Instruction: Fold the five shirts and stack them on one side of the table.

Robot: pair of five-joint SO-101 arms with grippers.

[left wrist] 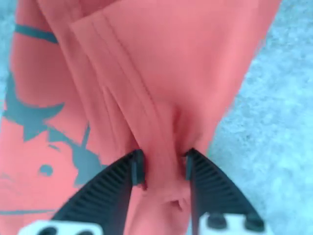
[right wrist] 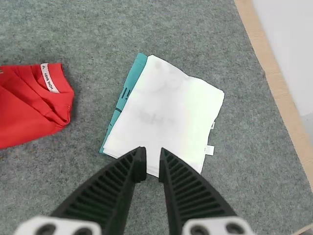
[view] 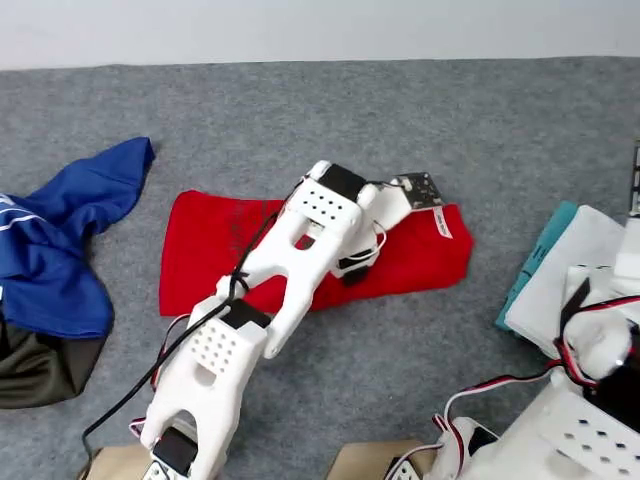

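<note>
A red shirt [view: 200,250] lies partly folded at the middle of the grey table, its neck label toward the right. My left arm [view: 320,215] stretches over it. In the left wrist view my left gripper [left wrist: 162,164] is part open around a raised fold of the red shirt [left wrist: 195,58]. A folded white shirt [right wrist: 171,107] rests on a folded teal shirt [right wrist: 127,83] at the table's right side. My right gripper [right wrist: 150,159] hovers over the white shirt's near edge, shut with nothing in it. A crumpled blue shirt [view: 70,220] lies at the left, over a dark shirt [view: 30,370].
The grey felt mat [view: 400,110] is bare along the back and between the red shirt and the folded stack [view: 575,270]. The mat's beige border [right wrist: 274,83] runs just past the stack. My right arm [view: 590,430] fills the near right corner.
</note>
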